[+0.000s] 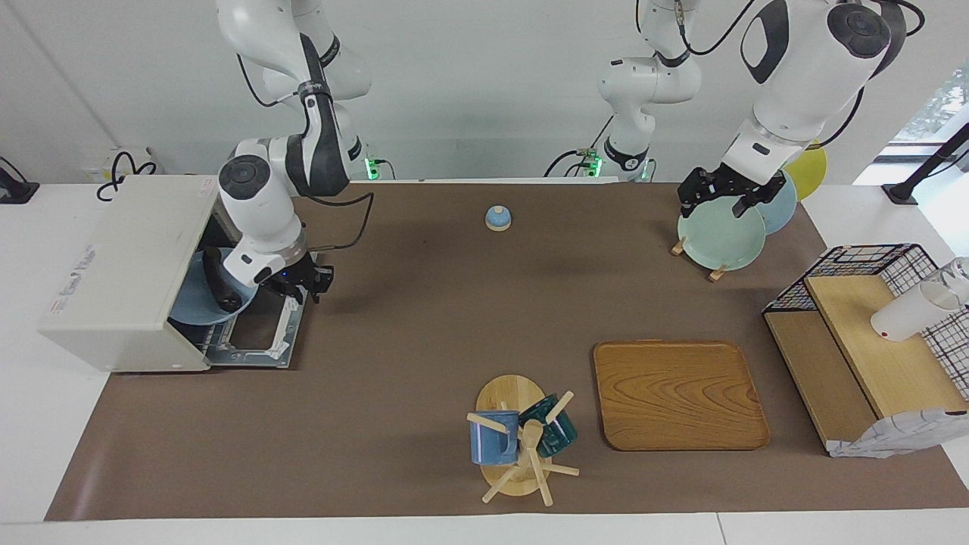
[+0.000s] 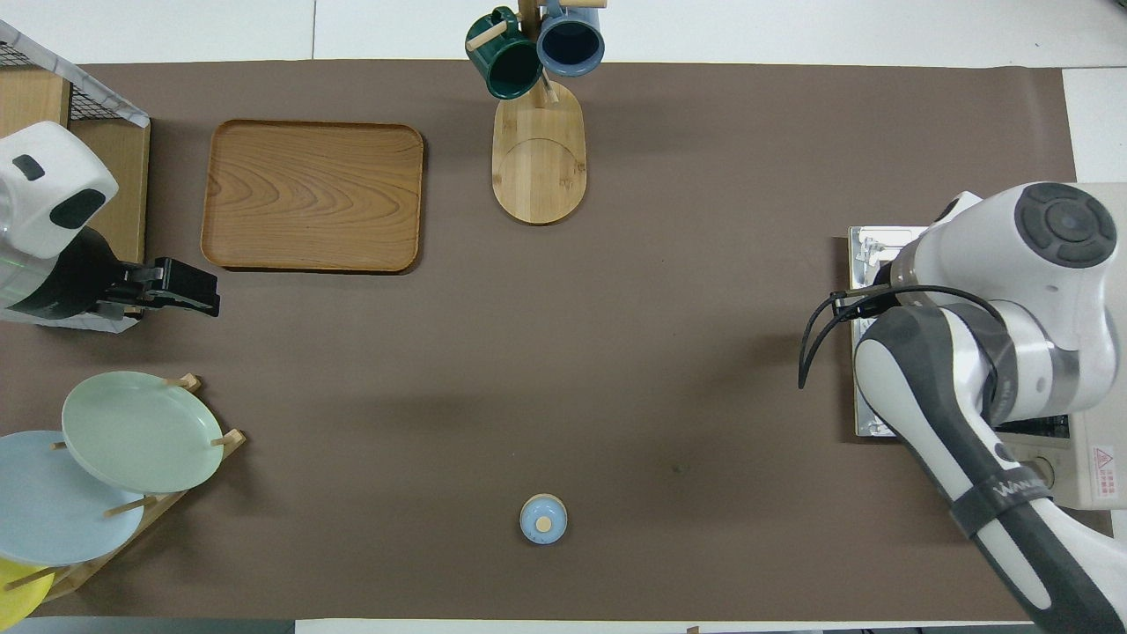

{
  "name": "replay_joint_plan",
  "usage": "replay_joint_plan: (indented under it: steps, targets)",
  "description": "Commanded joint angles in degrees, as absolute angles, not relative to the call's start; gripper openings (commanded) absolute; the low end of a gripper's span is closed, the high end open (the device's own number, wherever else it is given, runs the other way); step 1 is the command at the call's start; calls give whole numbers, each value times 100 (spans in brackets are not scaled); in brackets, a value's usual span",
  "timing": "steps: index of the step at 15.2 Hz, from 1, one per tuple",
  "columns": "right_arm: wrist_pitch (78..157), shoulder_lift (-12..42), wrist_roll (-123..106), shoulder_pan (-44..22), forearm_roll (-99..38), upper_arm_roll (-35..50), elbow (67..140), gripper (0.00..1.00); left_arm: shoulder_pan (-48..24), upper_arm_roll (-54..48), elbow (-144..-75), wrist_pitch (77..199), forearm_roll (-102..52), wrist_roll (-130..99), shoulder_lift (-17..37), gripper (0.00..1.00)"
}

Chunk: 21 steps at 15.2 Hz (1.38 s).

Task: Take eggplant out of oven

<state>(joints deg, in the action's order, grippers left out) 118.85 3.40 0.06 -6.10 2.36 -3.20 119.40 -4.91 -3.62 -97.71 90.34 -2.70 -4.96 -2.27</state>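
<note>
The cream-white oven (image 1: 121, 265) stands at the right arm's end of the table, its door (image 1: 253, 341) folded down flat. Inside, the dark eggplant (image 1: 218, 284) lies on a light blue plate (image 1: 193, 310) at the oven's mouth. My right gripper (image 1: 299, 291) hangs over the open door, just beside the eggplant; I cannot see whether it touches it. In the overhead view the right arm hides the gripper and the eggplant, and only the door's edge (image 2: 872, 251) and an oven corner (image 2: 1092, 475) show. My left gripper (image 1: 715, 203) waits open above the table between the plate rack and the wooden tray; it also shows in the overhead view (image 2: 207, 295).
A small blue bell (image 1: 497, 218) sits near the robots at mid-table. A wooden tray (image 1: 677, 393) and a mug tree (image 1: 522, 439) with two mugs stand farther out. A plate rack holds a green plate (image 1: 719, 238). A wire shelf (image 1: 863, 341) holds a white cup (image 1: 908, 310).
</note>
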Motion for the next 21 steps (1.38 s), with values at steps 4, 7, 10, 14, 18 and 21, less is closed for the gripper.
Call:
replay_joint_plan:
  steps: [4,7,10,14,18,21]
  targets:
    - [11505,9,-658,131,237,-316,12155,72,-501,-352,-9782,8982,-193,-536,-308,100]
    - [12266,-166,-703,229,237,-316,12750,66,-501,-352,-9782,8982,-193,-536,-308,100]
    - [12753,-273,-773,220,246,-316,13157,37,-501,-352,-9782,8982,-193,-536,-308,100]
    - [12753,-211,-1907,378,290,-325,13131,0,-501,-352,-9782,8982,-193,-536,-308,100]
    - [11851,-1,-1014,-532,791,-281,12282,0,-501,-352,-9782,8982,-193,-536,-308,100]
    - [11110,193,390,-1675,922,-281,11542,0,-501,-352,-9782,8982,-193,-536,-308,100]
